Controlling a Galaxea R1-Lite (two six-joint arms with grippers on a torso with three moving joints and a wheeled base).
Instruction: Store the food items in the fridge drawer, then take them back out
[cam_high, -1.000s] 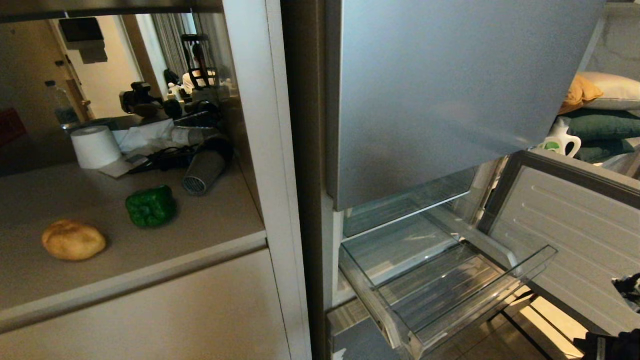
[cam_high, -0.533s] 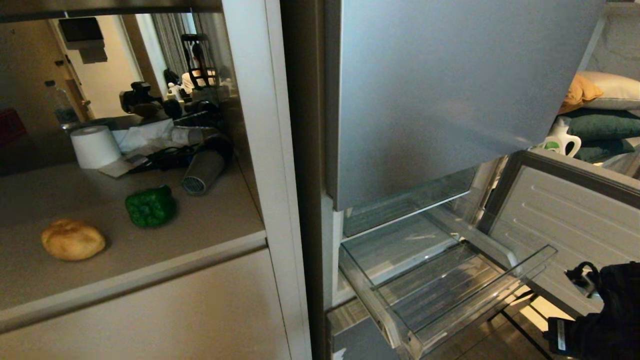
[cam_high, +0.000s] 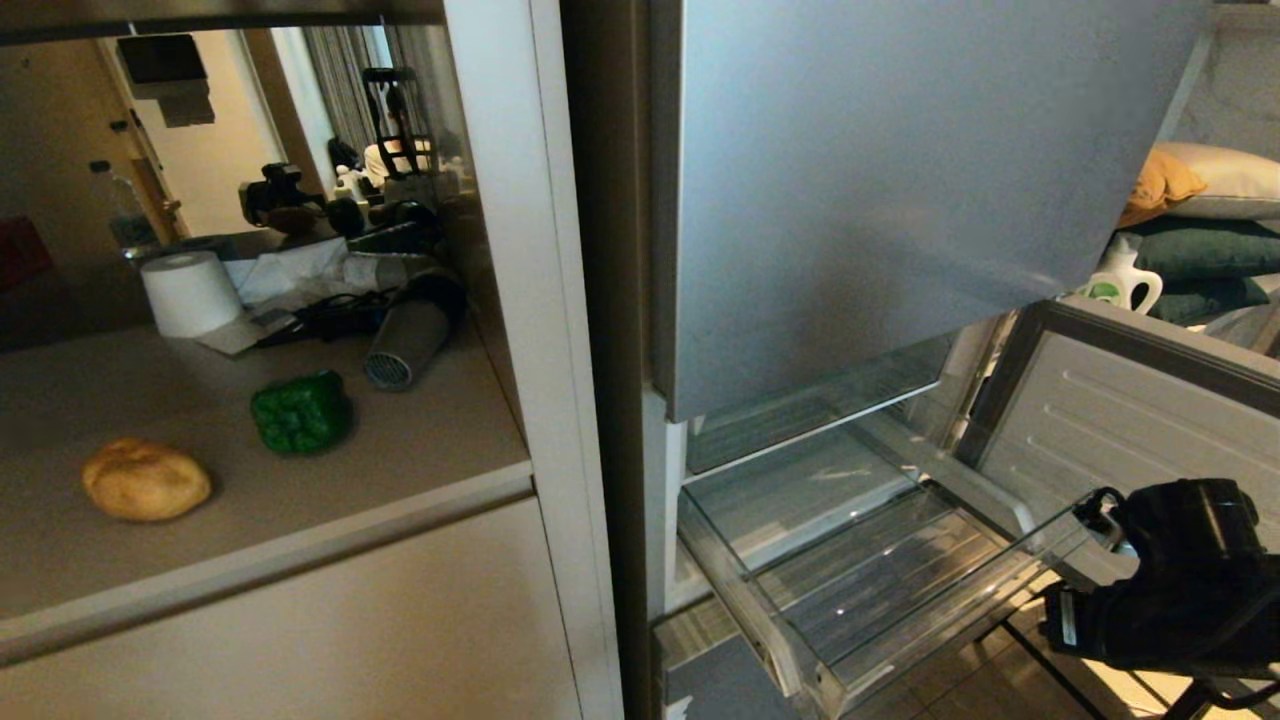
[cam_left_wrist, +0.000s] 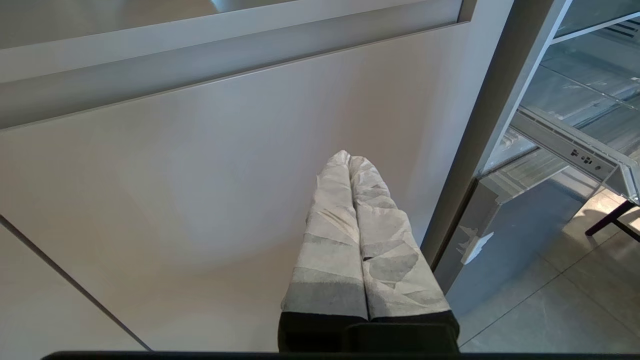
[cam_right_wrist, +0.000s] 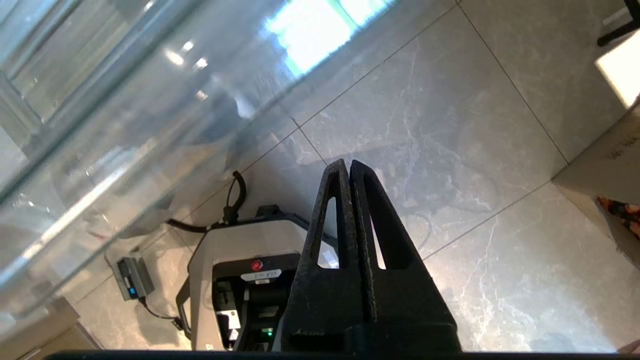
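Note:
Both food items lie on the beige counter at the left: a tan potato-like lump and a dark green bell pepper. The clear fridge drawer stands pulled out of the silver fridge, with nothing in it. My right arm hangs just beyond the drawer's right front corner. Its black right gripper is shut on nothing and points down at the tiled floor, with the drawer's clear wall beside it. My left gripper, its fingers wrapped in pale tape, is shut and parked before the beige cabinet door.
A paper roll, a grey hair dryer and cables clutter the back of the counter. The fridge's lower door swings open to the right, behind my right arm. My own base sits on the floor below the drawer.
My right arm has come in from the bottom right edge of the head view and moved left, up to the drawer's right front corner. The food items and the drawer have not moved.

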